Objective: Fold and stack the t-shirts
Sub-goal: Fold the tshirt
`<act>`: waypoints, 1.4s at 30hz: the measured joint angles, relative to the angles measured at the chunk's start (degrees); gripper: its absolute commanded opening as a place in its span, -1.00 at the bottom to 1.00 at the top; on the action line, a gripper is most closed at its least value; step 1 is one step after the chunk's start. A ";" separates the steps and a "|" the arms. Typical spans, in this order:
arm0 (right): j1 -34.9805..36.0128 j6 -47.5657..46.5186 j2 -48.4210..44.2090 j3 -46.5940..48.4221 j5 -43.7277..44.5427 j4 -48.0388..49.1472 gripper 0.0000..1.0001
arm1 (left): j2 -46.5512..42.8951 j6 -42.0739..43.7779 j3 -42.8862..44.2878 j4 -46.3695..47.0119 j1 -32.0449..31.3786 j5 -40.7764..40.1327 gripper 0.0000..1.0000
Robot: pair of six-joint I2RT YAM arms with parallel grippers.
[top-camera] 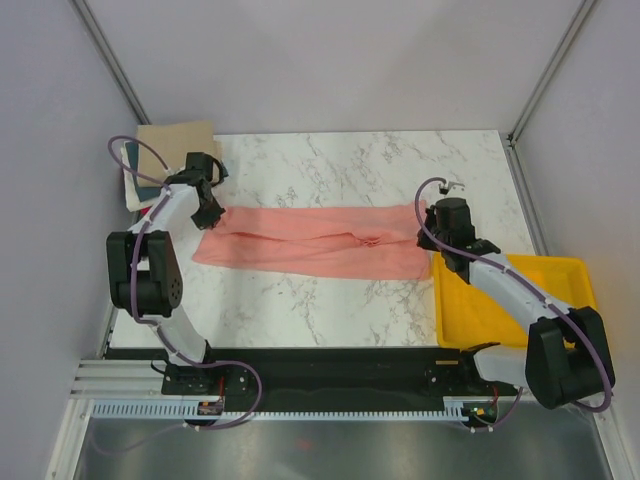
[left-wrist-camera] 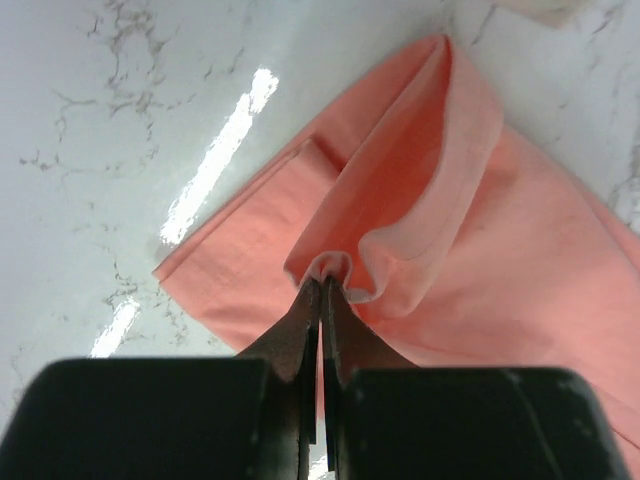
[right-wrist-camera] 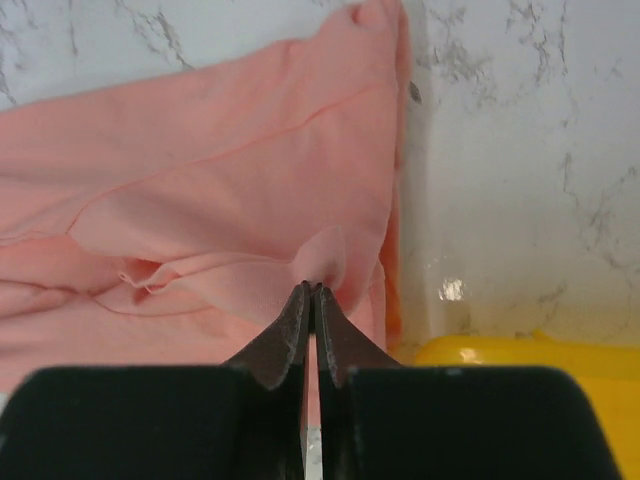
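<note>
Your left gripper (left-wrist-camera: 320,287) and right gripper (right-wrist-camera: 312,289) pinched the salmon-pink t-shirt (top-camera: 310,242), seemingly folded lengthwise just beside the yellow tray (top-camera: 565,268); cross-folding and stacking remained.

The left hand (left-wrist-camera: 321,288) is pinching a bunched fold of the salmon-pink t-shirt (left-wrist-camera: 520,250), its two dark fingers (left-wrist-camera: 292,338) pressing together, with cloth puckering just ahead of the tips. Beyond the hand the fold is rising as a ridge, angling off to the right. The rest is lying flat on the marble tabletop (left-wrist-camera: 110,130), which is showing bare to the hand's left.
</note>
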 measured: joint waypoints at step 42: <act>-4.57 12.90 53.53 51.67 -11.61 -14.16 0.28 | 1.88 -2.71 -11.98 13.25 -15.80 10.36 0.36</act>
